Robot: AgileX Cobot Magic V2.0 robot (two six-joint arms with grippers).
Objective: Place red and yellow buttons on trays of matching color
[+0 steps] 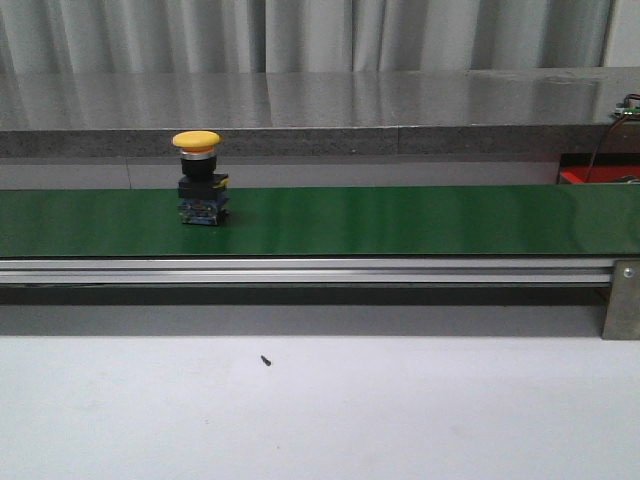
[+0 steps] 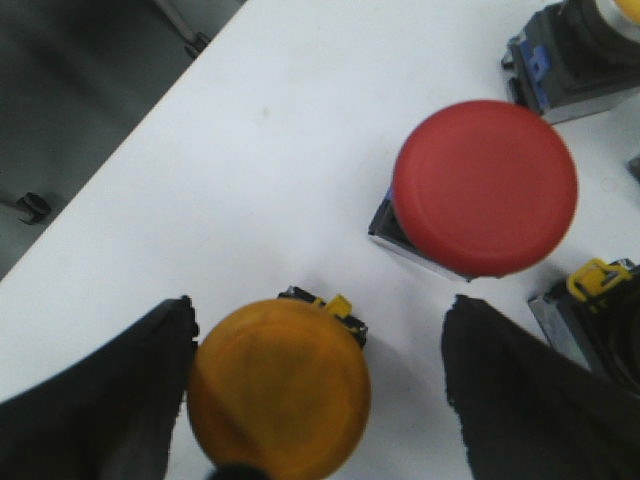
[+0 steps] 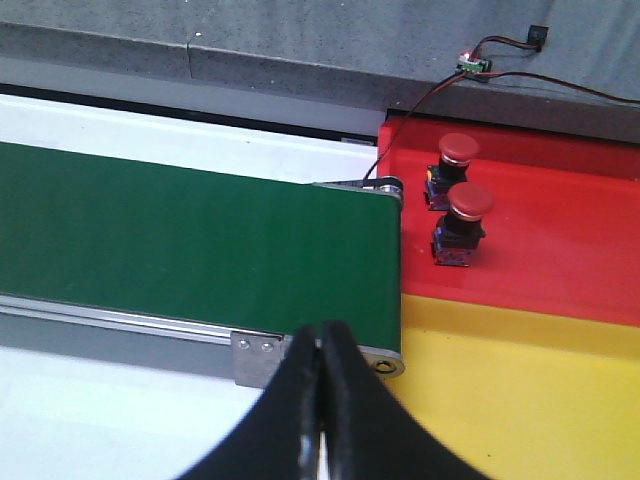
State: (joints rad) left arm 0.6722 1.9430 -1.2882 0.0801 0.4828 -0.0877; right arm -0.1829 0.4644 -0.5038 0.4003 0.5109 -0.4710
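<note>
The left gripper's [image 2: 320, 400] black fingers [image 2: 100, 400] stand wide apart over a white tabletop [image 2: 290, 130], one finger touching a domed amber-yellow button [image 2: 278, 388]; nothing is clamped. Beside it sits a smooth, round red button [image 2: 485, 187] on a dark square base. The right gripper's [image 3: 320, 400] fingers are pressed together, empty, above the belt's end. A matte green conveyor belt [image 1: 400, 222] runs on a brushed aluminium rail [image 1: 300, 270], with a grey stone ledge [image 1: 320, 115] and pleated curtain [image 1: 300, 35] behind. On the belt stands a yellow mushroom button [image 1: 200, 178], upright. Past the belt's end lie a glossy red tray [image 3: 560, 240] holding two red buttons [image 3: 460, 215] and a yellow tray [image 3: 520, 400].
</note>
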